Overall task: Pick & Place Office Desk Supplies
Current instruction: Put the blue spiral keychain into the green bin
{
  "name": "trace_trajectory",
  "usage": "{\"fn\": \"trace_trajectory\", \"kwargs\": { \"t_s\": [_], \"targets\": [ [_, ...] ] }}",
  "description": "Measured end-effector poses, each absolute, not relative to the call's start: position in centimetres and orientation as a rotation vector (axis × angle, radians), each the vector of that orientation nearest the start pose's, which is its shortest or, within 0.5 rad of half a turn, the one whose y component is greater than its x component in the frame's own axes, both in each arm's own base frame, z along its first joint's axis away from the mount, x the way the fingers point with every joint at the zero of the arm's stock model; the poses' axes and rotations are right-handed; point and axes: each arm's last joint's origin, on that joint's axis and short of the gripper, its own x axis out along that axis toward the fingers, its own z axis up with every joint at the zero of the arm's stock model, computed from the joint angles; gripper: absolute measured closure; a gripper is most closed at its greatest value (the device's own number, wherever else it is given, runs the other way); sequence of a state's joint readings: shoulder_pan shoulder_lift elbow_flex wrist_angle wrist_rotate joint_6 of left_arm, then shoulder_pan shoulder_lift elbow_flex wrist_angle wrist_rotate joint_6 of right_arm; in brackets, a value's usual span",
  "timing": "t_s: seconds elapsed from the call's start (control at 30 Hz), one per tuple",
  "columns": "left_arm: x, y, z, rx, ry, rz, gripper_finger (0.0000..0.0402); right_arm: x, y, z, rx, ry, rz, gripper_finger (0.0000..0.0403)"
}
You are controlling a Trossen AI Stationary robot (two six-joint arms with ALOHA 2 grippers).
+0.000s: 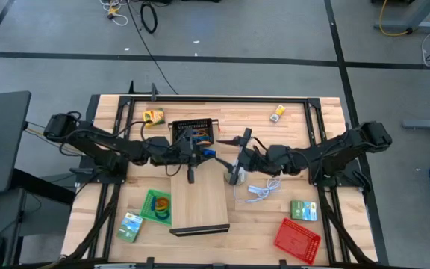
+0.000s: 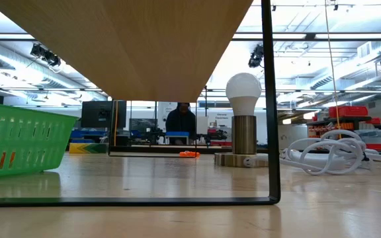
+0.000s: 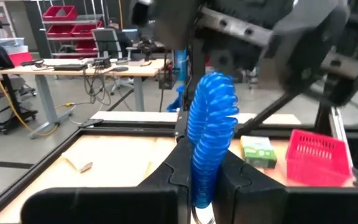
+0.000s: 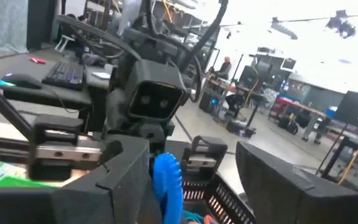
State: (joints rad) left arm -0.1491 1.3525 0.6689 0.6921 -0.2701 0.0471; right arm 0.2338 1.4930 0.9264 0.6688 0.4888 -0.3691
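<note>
Both arms were stretched inward so the grippers met nose to nose over the middle of the table [image 1: 290,131], just in front of the black mesh tray [image 1: 194,128] near the far edge. The left gripper [image 3: 205,186] was clamped tight on a blue coiled band [image 3: 210,134], which was held upright in the air. The right gripper [image 4: 194,180] was spread wide with nothing gripped, the same coil sitting loose between its fingers [image 4: 110,183]. A green card box [image 3: 258,151] was left beside the red mesh tray [image 3: 319,155] near the front right corner.
</note>
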Motion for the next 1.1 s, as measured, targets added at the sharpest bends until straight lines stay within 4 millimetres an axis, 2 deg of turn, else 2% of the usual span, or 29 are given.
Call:
{"fn": "trace_trajectory", "kwargs": {
  "t_s": [0.13, 0.3, 0.67, 0.9, 1.1],
  "targets": [
    [27.2, -4.4, 25.8, 0.080, 0.067, 0.110, 0.0373, 31.7, 7.8, 30.2, -0.355, -0.055, -0.282, 0.0152],
    [25.0, -5.8, 25.9, 0.128, 0.206, 0.073, 0.0373, 31.0, 9.4, 29.8, -0.388, 0.006, -0.280, 0.0165],
    [17.9, -8.6, 26.3, 0.145, 0.443, 0.015, 0.0373, 29.9, 12.2, 28.3, -0.363, 0.125, -0.167, 0.0172],
    [13.8, -9.9, 25.6, 0.067, 0.591, -0.060, 0.0373, 29.4, 13.2, 28.0, -0.328, 0.148, -0.147, 0.0172],
    [12.6, -12.3, 23.9, 0.056, 0.745, -0.180, 0.0373, 29.0, 13.5, 27.3, -0.362, 0.211, -0.216, 0.0172]
  ]
}}
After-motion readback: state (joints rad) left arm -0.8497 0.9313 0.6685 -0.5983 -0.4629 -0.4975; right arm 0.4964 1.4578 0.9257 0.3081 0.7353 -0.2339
